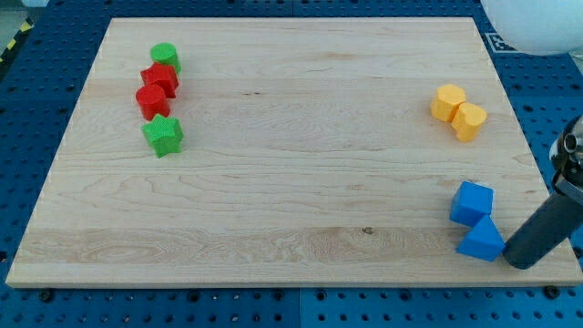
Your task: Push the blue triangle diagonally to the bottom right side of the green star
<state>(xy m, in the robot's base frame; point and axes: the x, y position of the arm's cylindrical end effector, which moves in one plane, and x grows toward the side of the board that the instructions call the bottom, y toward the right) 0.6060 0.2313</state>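
Note:
The blue triangle (482, 241) lies near the board's bottom right corner, just below a blue cube (471, 201). My tip (518, 263) rests on the board just right of the triangle, close to its lower right side; contact cannot be told. The green star (163, 135) lies far off at the view's upper left, at the bottom of a short column of blocks.
Above the green star lie two red blocks (153, 98) (160, 77) and a green cylinder (166, 56). Two yellow blocks (448, 102) (470, 120) sit at the right. The wooden board (291, 182) lies on a blue perforated table; its right edge is near my tip.

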